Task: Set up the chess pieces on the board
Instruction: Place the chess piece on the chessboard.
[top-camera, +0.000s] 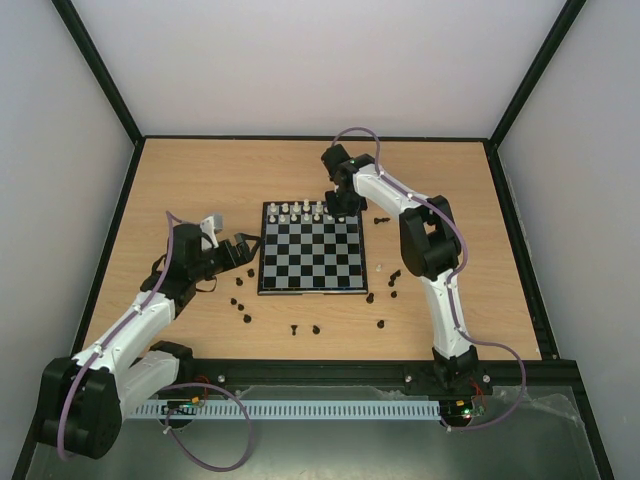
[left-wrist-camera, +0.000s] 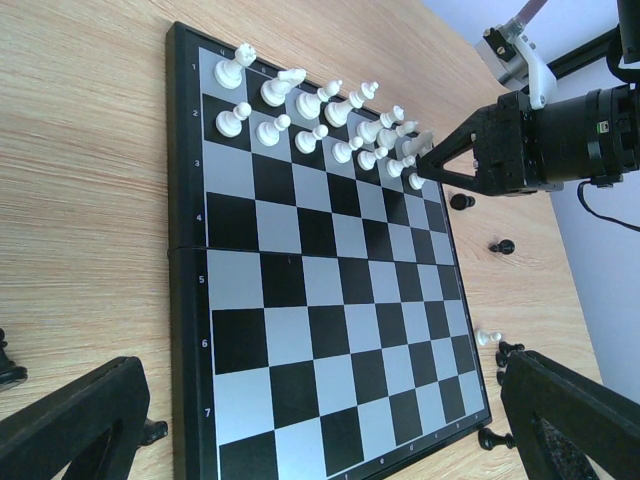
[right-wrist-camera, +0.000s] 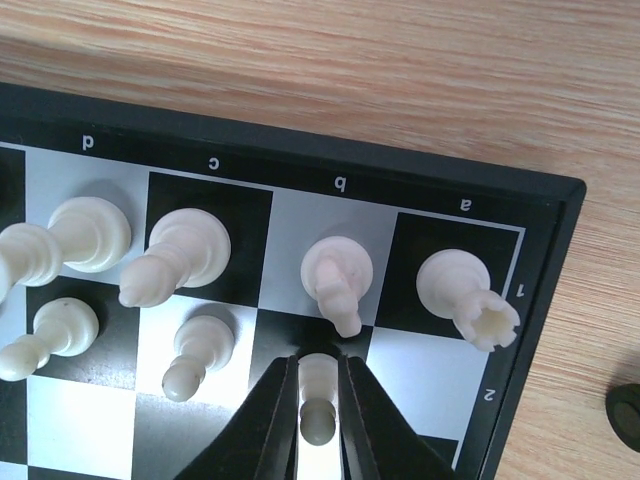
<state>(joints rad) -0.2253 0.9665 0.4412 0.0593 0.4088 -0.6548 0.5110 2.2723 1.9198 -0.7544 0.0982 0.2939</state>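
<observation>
Right gripper fingers, black and nearest the wrist camera, stood tight beside a crowded rank, and the likely mishap was a sideways drift or a wide release knocking over the white knight just beyond or the neighbouring pawn. Its jaws were nearly closed, the gap barely wider than the piece, pinching a white pawn upright at the dark b2 square of the board. Past the knight, a white rook filled the corner. Left gripper hung spread wide and empty just beside the board, facing its bare half. Farther out, black chess pieces lay scattered on the table, none yet placed on the board
</observation>
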